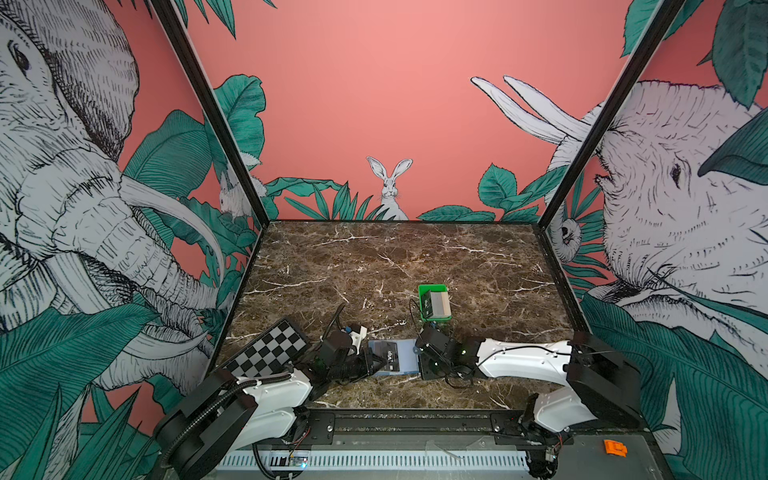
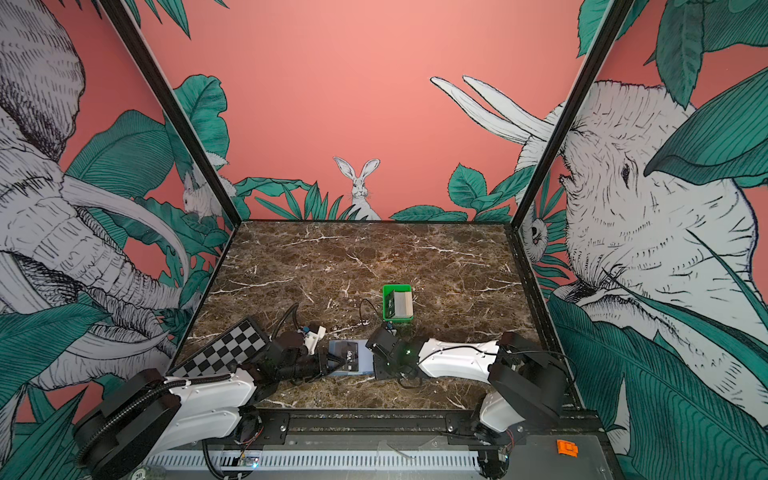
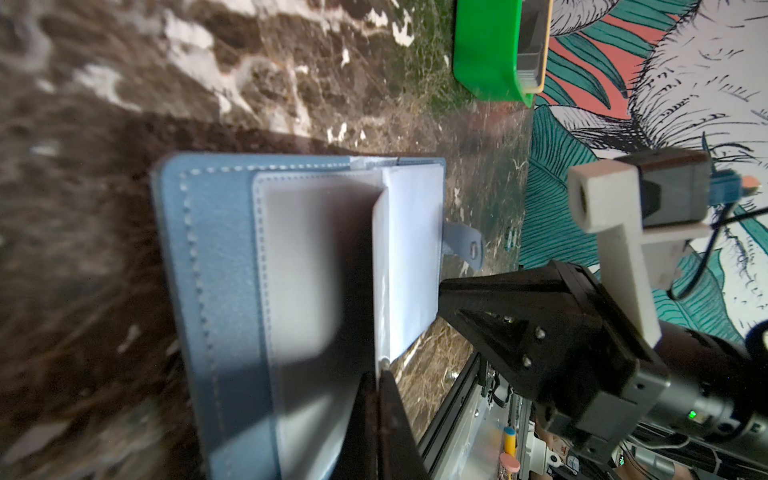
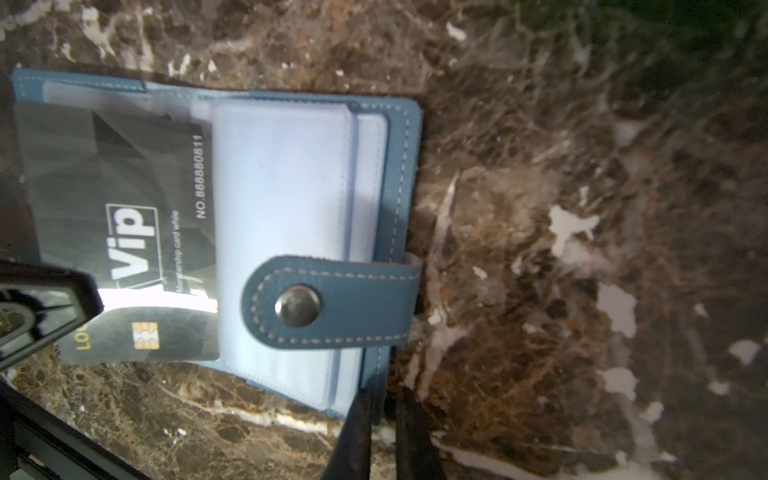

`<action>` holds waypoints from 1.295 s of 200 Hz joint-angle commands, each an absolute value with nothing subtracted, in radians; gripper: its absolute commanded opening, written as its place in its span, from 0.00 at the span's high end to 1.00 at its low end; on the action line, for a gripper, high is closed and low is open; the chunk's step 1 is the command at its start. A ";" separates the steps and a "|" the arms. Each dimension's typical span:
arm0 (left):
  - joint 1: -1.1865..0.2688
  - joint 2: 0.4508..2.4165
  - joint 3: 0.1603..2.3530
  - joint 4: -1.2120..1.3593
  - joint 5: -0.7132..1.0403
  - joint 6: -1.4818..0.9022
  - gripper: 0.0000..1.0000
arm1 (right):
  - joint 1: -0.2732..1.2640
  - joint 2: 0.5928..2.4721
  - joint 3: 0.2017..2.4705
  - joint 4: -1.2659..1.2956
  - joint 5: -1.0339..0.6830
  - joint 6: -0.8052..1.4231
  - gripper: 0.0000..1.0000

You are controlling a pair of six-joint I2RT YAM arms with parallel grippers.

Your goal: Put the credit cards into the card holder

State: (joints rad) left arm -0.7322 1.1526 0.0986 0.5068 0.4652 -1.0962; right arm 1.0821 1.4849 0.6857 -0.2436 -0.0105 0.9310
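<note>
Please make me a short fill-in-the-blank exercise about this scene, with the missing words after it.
The black card held by the left hand bears the word ____. The card holder is not folded shut but lies ____. The tray with the other cards is ____ in colour.
Missing words: VIP; open; green.

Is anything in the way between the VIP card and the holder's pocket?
Nothing visible does. The card looks held over the open holder, not inside a clear pocket, long edge toward the pockets. The snap tab lies folded over the neighbouring pockets, beside the card, not across it.
</note>
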 commanded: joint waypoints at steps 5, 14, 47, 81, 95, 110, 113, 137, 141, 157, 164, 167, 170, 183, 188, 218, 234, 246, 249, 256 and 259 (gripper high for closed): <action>-0.727 1.180 0.114 0.527 0.468 -1.076 0.99 | 1.091 1.503 0.685 -0.245 0.005 0.934 0.87; -0.727 1.189 0.115 0.536 0.469 -1.077 0.99 | 1.092 1.504 0.685 -0.247 0.005 0.932 0.87; -0.727 1.212 0.119 0.549 0.474 -1.066 0.99 | 1.092 1.508 0.687 -0.245 0.001 0.931 0.87; -0.727 1.234 0.126 0.558 0.481 -1.062 0.99 | 1.093 1.514 0.688 -0.242 0.000 0.933 0.87; -0.727 1.240 0.125 0.565 0.485 -1.065 0.99 | 1.094 1.514 0.688 -0.242 0.001 0.933 0.87; -0.727 1.245 0.124 0.568 0.486 -1.066 0.99 | 1.096 1.514 0.689 -0.242 0.002 0.934 0.87; -0.727 1.245 0.124 0.568 0.486 -1.067 0.99 | 1.096 1.514 0.688 -0.242 0.003 0.934 0.87; -0.727 1.261 0.124 0.573 0.495 -1.069 0.99 | 1.096 1.516 0.689 -0.241 0.005 0.937 0.87; -0.727 1.265 0.123 0.575 0.495 -1.070 0.99 | 1.096 1.515 0.689 -0.241 0.005 0.937 0.87; -0.727 1.273 0.123 0.581 0.500 -1.074 0.98 | 1.098 1.515 0.687 -0.242 0.007 0.939 0.87; -0.726 1.273 0.123 0.578 0.500 -1.072 0.98 | 1.097 1.517 0.687 -0.241 0.006 0.939 0.87; -0.727 1.273 0.124 0.576 0.500 -1.073 0.98 | 1.098 1.517 0.688 -0.241 0.006 0.939 0.87; -0.727 1.274 0.126 0.573 0.500 -1.071 0.98 | 1.097 1.517 0.687 -0.242 0.007 0.939 0.87; -0.727 1.276 0.130 0.563 0.502 -1.069 0.98 | 1.097 1.516 0.686 -0.241 0.008 0.939 0.87; -0.727 1.276 0.130 0.567 0.503 -1.071 0.98 | 1.098 1.517 0.687 -0.242 0.008 0.939 0.87; -0.729 1.294 0.123 0.604 0.511 -1.085 0.98 | 1.098 1.518 0.691 -0.241 0.009 0.939 0.87; -0.729 1.296 0.123 0.604 0.509 -1.083 0.98 | 1.098 1.520 0.692 -0.240 0.008 0.941 0.87; -0.729 1.295 0.124 0.605 0.506 -1.083 0.98 | 1.098 1.520 0.690 -0.241 0.008 0.940 0.87; -0.729 1.296 0.123 0.606 0.506 -1.084 0.98 | 1.099 1.519 0.690 -0.241 0.008 0.940 0.87; -0.729 1.295 0.124 0.606 0.506 -1.085 0.98 | 1.099 1.519 0.689 -0.240 0.008 0.940 0.87; -0.729 1.295 0.125 0.605 0.506 -1.085 0.98 | 1.099 1.519 0.689 -0.241 0.008 0.940 0.87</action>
